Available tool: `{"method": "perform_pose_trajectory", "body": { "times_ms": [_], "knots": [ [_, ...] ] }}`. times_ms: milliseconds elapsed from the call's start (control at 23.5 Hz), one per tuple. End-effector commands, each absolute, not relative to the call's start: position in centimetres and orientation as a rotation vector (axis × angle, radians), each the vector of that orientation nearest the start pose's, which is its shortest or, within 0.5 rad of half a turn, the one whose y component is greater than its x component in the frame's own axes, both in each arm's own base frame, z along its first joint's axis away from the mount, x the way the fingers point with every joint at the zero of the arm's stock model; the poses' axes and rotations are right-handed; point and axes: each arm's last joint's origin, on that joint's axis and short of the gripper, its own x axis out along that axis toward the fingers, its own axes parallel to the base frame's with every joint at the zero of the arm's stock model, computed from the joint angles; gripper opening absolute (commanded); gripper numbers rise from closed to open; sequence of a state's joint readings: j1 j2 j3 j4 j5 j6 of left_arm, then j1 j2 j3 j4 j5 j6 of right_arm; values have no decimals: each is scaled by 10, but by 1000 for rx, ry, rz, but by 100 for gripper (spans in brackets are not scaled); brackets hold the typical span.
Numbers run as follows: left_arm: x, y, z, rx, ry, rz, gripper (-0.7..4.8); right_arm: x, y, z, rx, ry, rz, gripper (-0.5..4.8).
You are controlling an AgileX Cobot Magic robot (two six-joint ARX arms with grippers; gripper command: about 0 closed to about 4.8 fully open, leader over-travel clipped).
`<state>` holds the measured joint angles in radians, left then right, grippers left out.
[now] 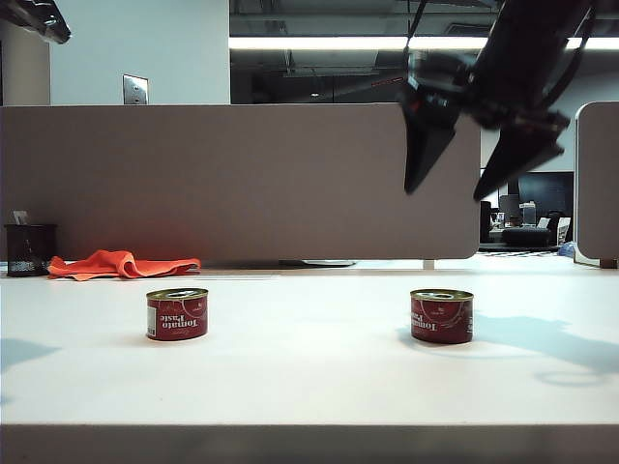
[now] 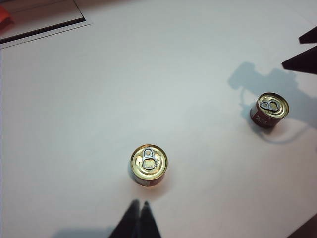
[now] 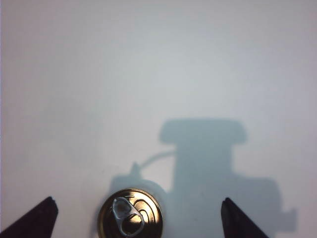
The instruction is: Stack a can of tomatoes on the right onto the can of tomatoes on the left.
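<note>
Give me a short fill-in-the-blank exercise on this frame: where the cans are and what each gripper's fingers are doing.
1. The right gripper hangs above the right can with its fingers ____.
2. Both the right can and the left can stand upright on the ____.
3. The left gripper, seen in the left wrist view, has its fingers ____.
4. An orange ____ lies at the back of the table, behind the left can.

Missing words: open; table; shut; cloth

You see two tomato cans, the left can (image 1: 177,313) and right can (image 1: 442,316), with shiny gold metal lids and glossy red labels; the worktop (image 1: 309,372) under the jaws is smooth, matt white.
</note>
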<state>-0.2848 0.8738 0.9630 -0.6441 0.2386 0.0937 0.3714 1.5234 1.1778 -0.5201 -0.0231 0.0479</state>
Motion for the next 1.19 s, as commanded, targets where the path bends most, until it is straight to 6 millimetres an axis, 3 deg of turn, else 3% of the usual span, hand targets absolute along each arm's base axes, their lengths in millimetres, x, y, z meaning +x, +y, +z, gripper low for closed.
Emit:
{"method": "perform_pose_trajectory", "body": {
  "times_ms": [43,340,595,1148,1190],
  "knots": [
    [162,-54,340,107,518,-534,-5,311,122,252,-86,905,332,479],
    [161,-54,339,109,537,-533,-5,322,130,218,-84,1022,319,479],
    [161,-53,338,118,541,-520,-5,324,137,202,-95,1076,342,479],
    [161,-53,339,118,538,-520,-5,319,135,195,-110,1158,333,479],
    [161,-53,339,117,538,-520,-5,319,135,195,-110,1158,333,453]
  ]
}}
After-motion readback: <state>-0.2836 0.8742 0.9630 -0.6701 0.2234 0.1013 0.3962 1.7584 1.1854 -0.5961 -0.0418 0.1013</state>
